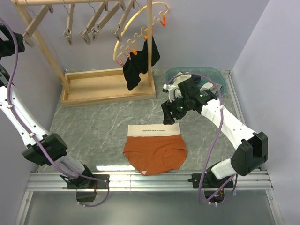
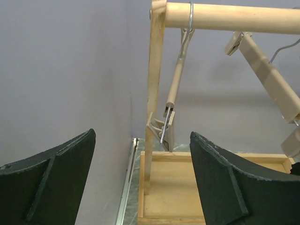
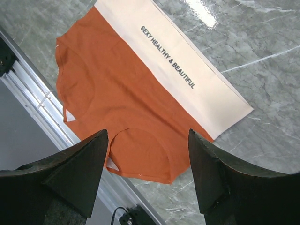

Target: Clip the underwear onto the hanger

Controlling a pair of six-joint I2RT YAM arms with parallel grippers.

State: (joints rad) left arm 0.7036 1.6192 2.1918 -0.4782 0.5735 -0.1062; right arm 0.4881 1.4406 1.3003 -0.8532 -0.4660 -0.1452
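Note:
The underwear, rust-orange briefs with an off-white printed waistband, lies flat on the marble table near the front edge. It fills the right wrist view. My right gripper hovers above its upper right corner, open and empty. Several wooden hangers hang from the rack's rail; the leftmost hanger is by my left gripper at the far left edge. In the left wrist view that hanger hangs ahead, its metal clip between the open, empty fingers.
The wooden rack's base tray stands at the back left. A yellow hoop with orange pegs holds a black garment. A blue basin with pale clothes sits at the back right. A metal rail runs along the front.

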